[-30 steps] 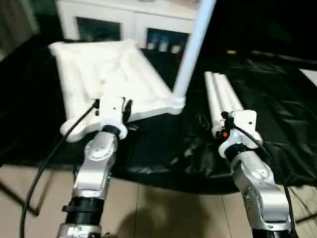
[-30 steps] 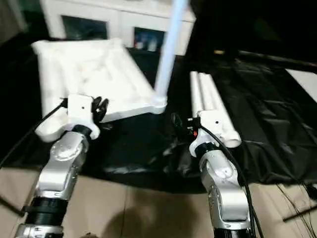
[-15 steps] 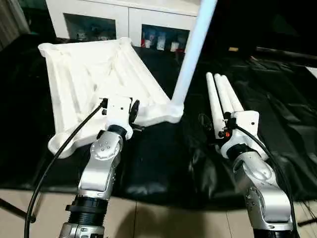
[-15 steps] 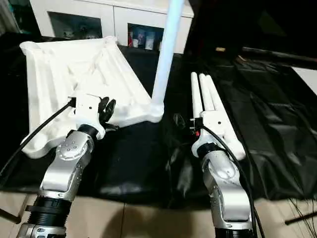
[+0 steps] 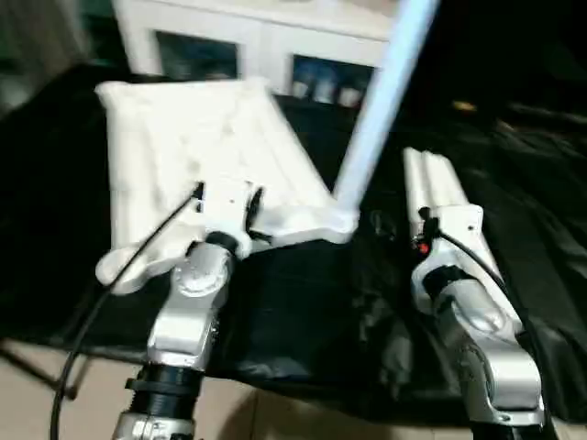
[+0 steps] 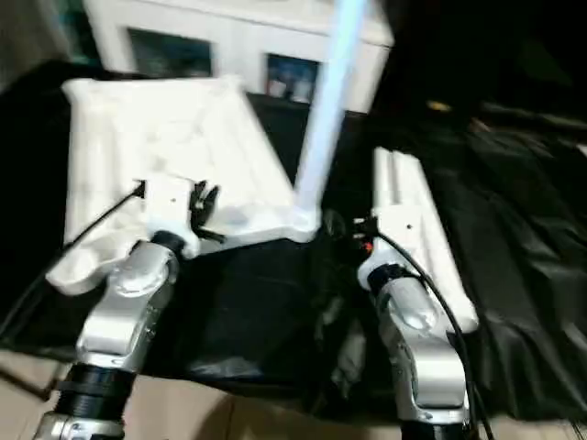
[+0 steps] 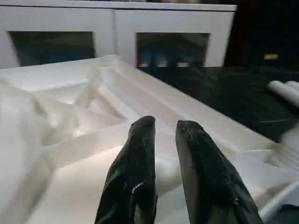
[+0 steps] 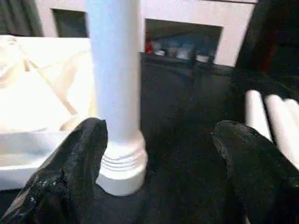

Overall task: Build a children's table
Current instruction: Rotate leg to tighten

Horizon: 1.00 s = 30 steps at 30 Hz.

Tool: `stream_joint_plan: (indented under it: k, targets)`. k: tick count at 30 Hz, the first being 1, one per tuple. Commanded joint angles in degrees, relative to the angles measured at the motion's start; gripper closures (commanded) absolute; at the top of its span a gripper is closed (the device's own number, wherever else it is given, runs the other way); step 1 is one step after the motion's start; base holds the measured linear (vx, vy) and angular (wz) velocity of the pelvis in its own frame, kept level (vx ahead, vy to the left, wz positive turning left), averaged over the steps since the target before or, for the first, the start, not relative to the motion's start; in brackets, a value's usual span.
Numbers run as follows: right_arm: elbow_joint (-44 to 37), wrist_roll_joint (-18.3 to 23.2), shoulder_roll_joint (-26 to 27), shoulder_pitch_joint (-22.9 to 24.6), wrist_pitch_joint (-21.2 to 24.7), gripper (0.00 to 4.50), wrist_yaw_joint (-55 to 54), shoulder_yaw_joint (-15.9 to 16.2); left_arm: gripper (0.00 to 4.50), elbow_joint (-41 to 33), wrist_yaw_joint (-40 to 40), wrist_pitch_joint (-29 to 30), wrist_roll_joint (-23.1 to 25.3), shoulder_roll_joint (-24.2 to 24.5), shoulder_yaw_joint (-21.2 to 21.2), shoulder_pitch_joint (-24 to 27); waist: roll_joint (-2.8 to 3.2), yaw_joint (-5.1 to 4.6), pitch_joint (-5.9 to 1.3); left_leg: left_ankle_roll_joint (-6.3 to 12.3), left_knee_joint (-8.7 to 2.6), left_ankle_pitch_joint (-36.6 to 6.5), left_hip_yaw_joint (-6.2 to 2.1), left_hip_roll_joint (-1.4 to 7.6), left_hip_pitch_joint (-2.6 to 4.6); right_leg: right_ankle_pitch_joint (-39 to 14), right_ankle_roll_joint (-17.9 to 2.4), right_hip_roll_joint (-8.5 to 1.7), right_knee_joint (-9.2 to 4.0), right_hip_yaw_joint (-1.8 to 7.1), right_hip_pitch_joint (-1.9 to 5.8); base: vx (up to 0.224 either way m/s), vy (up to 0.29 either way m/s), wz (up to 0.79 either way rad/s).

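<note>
Though unheld, table top [image 5: 193, 147] beneath left tool [image 7: 163, 128]

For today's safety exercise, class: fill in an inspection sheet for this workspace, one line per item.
Surface: big work table under a crumpled black sheet.
Job's things: white ribbed plastic tabletop lying underside up; one pale-blue tube leg standing in its near corner socket; three loose white tube legs lying side by side.
Clutter: nothing seen.
Grippers: left gripper, fingers nearly closed, over the tabletop's near edge; right gripper wide open, beside the standing leg, holding nothing.
Cables: black cable along the left forearm.
Surroundings: white glass-door cabinet behind; pale floor.
</note>
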Motion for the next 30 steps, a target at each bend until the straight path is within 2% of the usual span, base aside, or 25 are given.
stream_joint_plan:
  k: [1,3,4,6,7,8,9,10,11,12,13,14,15,16,17,20,21,22,23,24,25,26,27,29,30]
  targets:
    - [0.11,0.33,-0.28,-0.01,-0.88,0.56,-0.32,-0.64,3.56,-1.11,-0.54,0.54,-0.35,-0.44,-0.79,-0.25,0.78,-0.17,-4.53,14.33,-2.11,11.07,-0.11,-0.78,2.19,22.38,-1.63,0.18,-1.52,0.36,1.83,0.0,0.0,0.0]
    - [0.13,0.33,-0.25,0.01,-0.9,0.56,-0.33,-0.61,3.56,-1.12,-0.57,0.58,-0.37,-0.42,-0.78,-0.29,0.16,1.53,-4.52,10.02,-0.8,6.77,1.9,-4.14,-2.0,27.73,0.25,1.16,-3.7,2.84,6.26,0.015,0.01,0.12]
    - [0.17,0.34,-0.2,0.06,-0.93,0.56,-0.33,-0.58,3.56,-1.18,-0.66,0.65,-0.46,-0.36,-0.71,-0.33,0.61,1.76,-4.63,8.63,-1.16,6.14,1.73,-3.82,-2.02,29.9,0.91,1.46,-3.29,2.85,6.51,0.016,0.026,0.21]
    - [0.19,0.36,-0.12,0.12,-0.96,0.56,-0.38,-0.55,3.56,-1.22,-0.79,0.7,-0.54,-0.24,-0.62,-0.35,1.72,0.56,-4.84,9.51,-2.52,8.12,-0.89,-0.36,2.88,29.58,3.26,2.57,0.02,0.72,2.24,0.061,-0.027,0.15]
    - [0.19,0.36,-0.12,0.12,-0.96,0.56,-0.38,-0.55,3.56,-1.22,-0.79,0.7,-0.54,-0.24,-0.62,-0.35,1.88,-2.34,-4.72,19.69,-3.71,11.43,-6.23,4.78,7.93,14.59,1.78,-0.9,3.56,-0.94,-5.68,0.073,-0.064,0.05]
    - [0.22,0.37,-0.07,0.14,-1.0,0.56,-0.43,-0.53,3.56,-1.16,-0.86,0.71,-0.59,-0.17,-0.57,-0.4,1.17,-3.35,-5.36,28.14,-3.9,15.82,-8.93,7.0,9.64,2.15,-0.01,-3.76,4.66,-0.8,-8.64,0.036,-0.11,-0.23]
    - [0.19,0.39,0.02,0.21,-1.03,0.56,-0.52,-0.52,3.56,-1.1,-0.93,0.77,-0.69,-0.04,-0.6,-0.47,-0.16,-2.41,-4.86,25.1,-1.42,16.25,-5.17,2.06,4.79,5.04,-1.77,-5.18,0.54,1.4,-4.63,-0.005,-0.068,-0.13]
    - [0.08,0.45,0.15,0.31,-1.06,0.56,-0.58,-0.48,3.56,-1.04,-1.03,0.84,-0.82,0.09,-0.64,-0.57,-2.77,-0.51,-4.22,19.93,2.42,10.59,-0.44,-4.51,-2.24,9.07,0.57,-4.33,-3.05,4.94,2.51,-0.005,-0.068,-0.13]
    - [-0.05,0.53,0.23,0.41,-1.08,0.56,-0.57,-0.42,3.56,-0.99,-1.09,0.92,-0.92,0.18,-0.67,-0.68,-1.45,2.11,-3.16,12.61,5.97,-0.36,0.39,-5.24,-5.72,4.96,-3.73,-8.69,-7.23,10.17,5.55,0.028,0.027,0.19]
    - [-0.06,0.54,0.26,0.44,-1.12,0.56,-0.59,-0.39,3.56,-0.9,-1.16,0.95,-0.97,0.23,-0.68,-0.79,-1.47,2.36,-2.93,5.98,6.59,1.97,-0.31,-3.83,-8.38,10.52,-8.54,-7.84,-6.49,8.73,7.44,0.079,0.075,0.23]
    - [-0.06,0.54,0.27,0.44,-1.12,0.56,-0.59,-0.39,3.56,-0.89,-1.17,0.95,-0.98,0.23,-0.69,-0.8,-1.47,2.36,-2.93,5.98,6.59,1.97,-0.31,-3.83,-8.38,10.52,-8.54,-7.84,-6.49,8.73,7.44,0.079,0.075,0.23]
    - [-0.06,0.54,0.3,0.46,-1.15,0.56,-0.62,-0.36,3.56,-0.81,-1.24,0.96,-1.02,0.28,-0.69,-0.88,1.18,1.22,-4.03,2.69,0.34,7.91,-0.64,-1.43,-6.83,17.26,-9.31,-3.47,-4.93,2.47,6.54,0.096,0.076,0.07]
    - [-0.04,0.5,0.32,0.48,-1.12,0.56,-0.69,-0.35,3.56,-0.73,-1.31,0.96,-1.04,0.31,-0.7,-0.96,3.49,-0.85,-3.91,8.54,-3.23,10.88,-3.44,0.66,-3.02,12.26,-6.35,0.08,-2.28,-2.74,3.77,0.144,0.045,-0.05]
    - [-0.03,0.48,0.33,0.49,-1.1,0.56,-0.74,-0.34,3.56,-0.68,-1.35,0.95,-1.06,0.34,-0.71,-1.01,4.92,-2.6,-5.02,15.47,-3.42,12.62,-7.58,2.63,2.62,6.13,-4.36,1.45,2.55,-4.45,-1.56,0.144,0.045,-0.05]
    - [-0.03,0.48,0.33,0.49,-1.1,0.56,-0.74,-0.34,3.56,-0.68,-1.35,0.95,-1.06,0.34,-0.71,-1.01,4.64,-4.18,-6.69,26.53,-1.7,17.14,-11.59,5.63,8.11,-4.29,-0.57,-0.75,6.83,-3.96,-8.32,0.144,-0.009,-0.12]
    - [-0.65,0.85,0.94,1.12,-0.75,0.56,-1.38,-0.69,3.56,-0.51,-2.18,1.08,-1.54,0.58,-0.71,-1.21,3.33,-3.75,-5.29,24.85,-3.56,10.99,-6.34,3.64,3.11,5.87,2.14,-1.59,7.92,-2.89,-11.02,0.05,0.006,-0.03]
    - [-0.87,1.02,1.11,1.32,-0.6,0.56,-1.59,-0.78,3.56,-0.45,-2.49,1.13,-1.69,0.66,-0.69,-1.26,2.91,-3.83,-4.6,24.14,-4.79,7.18,-5.29,3.22,1.77,8.34,0.97,-1.86,6.89,-2.46,-10.52,0.0,0.0,0.0]
    - [-1.23,1.34,1.38,1.63,-0.49,0.56,-1.81,-0.96,3.56,-0.41,-2.97,1.16,-1.92,0.73,-0.71,-1.28,1.54,-4.15,-3.72,16.83,-5.0,-5.23,0.05,2.95,3.35,9.95,-4.69,-3.54,1.2,-0.66,-10.41,0.0,0.0,0.0]
    - [-1.23,1.34,1.38,1.63,-0.49,0.56,-1.81,-0.96,3.56,-0.41,-2.97,1.16,-1.92,0.73,-0.71,-1.28,0.13,-3.88,-2.6,11.55,-6.07,-15.14,2.9,1.64,1.76,4.25,-6.86,-3.18,-0.95,-0.66,-8.49,0.064,-0.097,-0.17]
    - [-1.69,1.45,1.43,1.98,-0.39,0.56,-1.95,-1.05,3.56,-0.63,-3.68,1.29,-2.3,0.82,-1.0,-1.13,-1.2,-1.48,-1.25,3.18,5.19,-23.45,6.47,-4.44,6.25,-34.28,-8.46,-3.65,-10.74,5.33,-11.42,0.144,-0.124,-0.48]
    - [-2.29,1.49,1.34,2.26,-0.28,0.56,-2.07,-1.17,3.56,-1.01,-4.49,1.43,-2.94,0.73,-1.31,-0.84,-1.46,0.72,-2.97,1.72,5.65,-15.02,3.51,-4.88,0.54,-40.46,-14.06,-7.97,-9.11,13.89,-1.1,0.12,-0.101,-0.41]
    - [-2.7,1.45,1.35,2.42,-0.19,0.56,-2.11,-1.3,3.56,-1.3,-4.96,1.55,-3.48,0.75,-1.61,-0.62,-0.47,2.71,-2.54,-2.12,6.7,-8.84,1.25,-5.04,-1.06,-31.88,-17.4,-6.56,-7.98,16.19,0.07,0.127,-0.04,-0.54]
    - [-3.18,1.26,1.14,2.57,-0.19,0.56,-2.03,-1.32,3.56,-1.74,-5.67,1.61,-3.86,0.86,-2.09,-0.2,-1.93,2.38,-2.14,-1.46,7.75,-4.18,-1.33,-4.91,-4.8,-19.46,-20.09,-6.53,-6.62,14.87,2.17,0.047,-0.013,-0.23]
    - [-3.8,1.09,0.86,2.7,-0.02,0.56,-1.85,-1.43,3.56,-2.46,-6.92,1.91,-4.7,0.94,-2.64,0.49,0.66,1.35,-2.62,-1.05,5.85,-0.39,-2.25,-4.16,-3.4,-10.75,-22.38,-4.38,-6.87,12.55,-0.78,0.041,-0.004,-0.1]
    - [-4.21,1.23,0.42,2.76,0.19,0.56,-1.67,-1.41,3.56,-3.11,-8.47,2.43,-5.48,0.99,-2.91,1.1,2.05,0.21,-1.98,-0.23,0.64,-0.96,-1.78,-3.62,-1.78,-14.23,-18.74,-0.61,-6.81,8.51,-3.38,0.073,0.074,0.11]
